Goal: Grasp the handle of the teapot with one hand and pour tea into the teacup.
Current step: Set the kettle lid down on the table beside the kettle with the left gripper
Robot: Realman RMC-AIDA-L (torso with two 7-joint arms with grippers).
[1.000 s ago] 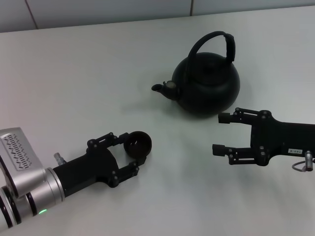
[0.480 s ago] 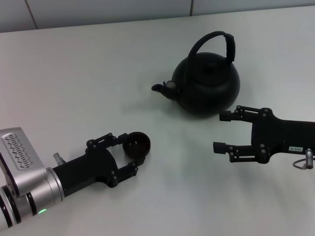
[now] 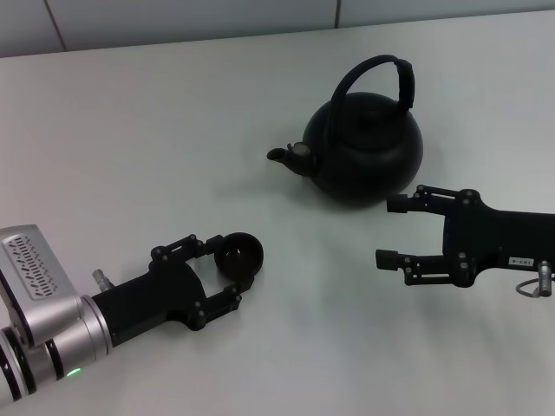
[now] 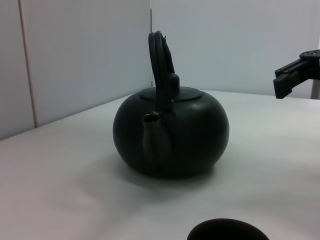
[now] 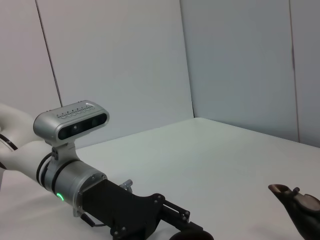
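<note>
The round black teapot (image 3: 364, 147) stands upright at the middle back of the table, its spout (image 3: 277, 154) toward my left. Its arched handle (image 3: 375, 66) rises over the lid, free of both grippers. The small black teacup (image 3: 240, 256) sits low on the table between the fingertips of my left gripper (image 3: 225, 270), which is shut on it. My right gripper (image 3: 389, 231) hovers open just in front and right of the teapot, with nothing between its fingers. The left wrist view has the teapot (image 4: 170, 132) dead ahead and the teacup's rim (image 4: 227, 231) at the bottom.
A pale wall (image 3: 173, 17) runs along the far edge of the white table (image 3: 130, 130). In the right wrist view my left arm's silver camera housing (image 5: 70, 120) and the teapot's spout (image 5: 295, 199) show.
My left gripper and the teacup have slid together a little toward me and to the left. The right gripper has barely shifted. The teapot has not moved.
</note>
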